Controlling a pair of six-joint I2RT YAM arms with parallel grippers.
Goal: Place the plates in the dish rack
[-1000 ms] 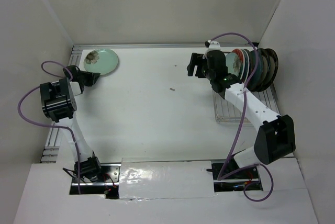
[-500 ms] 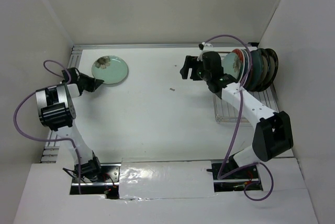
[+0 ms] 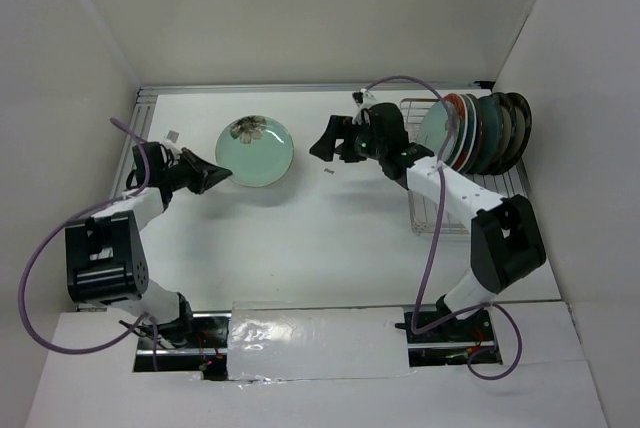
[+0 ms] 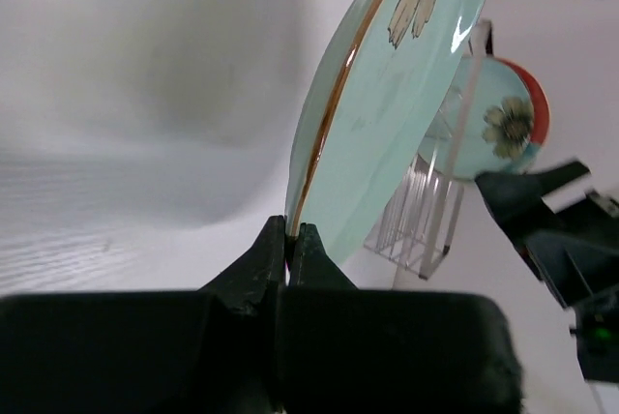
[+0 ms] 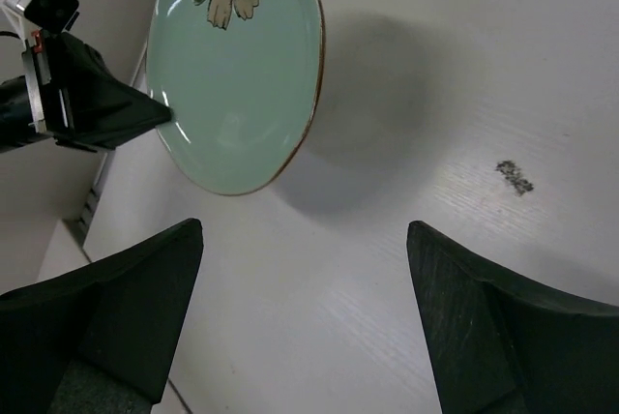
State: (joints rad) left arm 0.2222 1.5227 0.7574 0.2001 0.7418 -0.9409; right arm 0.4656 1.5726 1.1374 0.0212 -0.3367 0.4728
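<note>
The dish rack [image 3: 440, 216], a silver wire frame with upright tines, sits on the white counter [image 3: 300, 238] at the right side. Its far end holds a tight row of plates [image 3: 487, 133] standing on edge. The front one is pale mint with a dark flower [image 3: 437, 128], with a red-rimmed plate [image 3: 457, 106] right behind it, then dark teal plates [image 3: 495, 133] toward the wall. They overlap too closely to count. The near end of the rack shows only bare wire.

One more mint plate [image 3: 255, 151], with a dark flower near its rim and a thin gold edge, is away from the rack, left of the counter's middle. The left end effector [image 3: 220, 176] is pressed together on its near rim, pinching the edge between both fingertips [image 4: 263, 254]. The plate is held tilted, and its shadow falls on the counter beside it.

The right end effector [image 3: 325, 140] hangs between this plate and the rack with its fingers [image 5: 126, 308] spread wide, gripping nothing and apart from the plate. A small dark speck [image 5: 515, 177] lies on the counter near it.
</note>
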